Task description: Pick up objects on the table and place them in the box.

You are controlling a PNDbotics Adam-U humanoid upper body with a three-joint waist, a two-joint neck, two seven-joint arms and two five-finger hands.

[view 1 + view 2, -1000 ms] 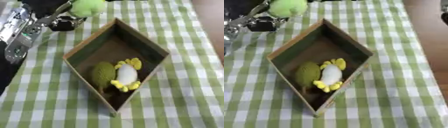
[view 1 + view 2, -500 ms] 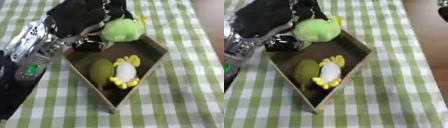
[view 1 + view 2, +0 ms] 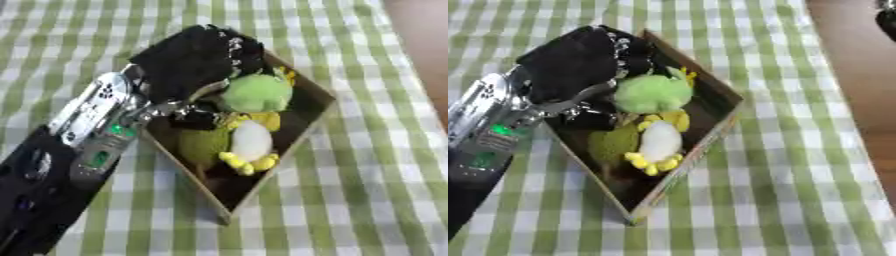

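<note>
One green-and-white checked tablecloth [image 3: 367,165] covers most of the surface, and on it sits the open cardboard box [image 3: 311,122], turned like a diamond so one corner points toward me. My left arm [image 3: 83,137] comes in from the lower left, silver and black, slanting up and to the right across the box's left wall. My left hand [image 3: 197,62] hangs over the far half of the box, back upward, its fingers curled round the round green plush toy [image 3: 255,93]; the toy is inside the box's outline, and I think it is above the floor rather than resting on it, though the blur leaves that unsure. A bit of yellow on the toy points away from me toward the far right wall. Below it, on the box floor, lie an olive plush [image 3: 614,145] and a white-and-yellow plush [image 3: 249,145], side by side, the white one's long axis running roughly toward me.
</note>
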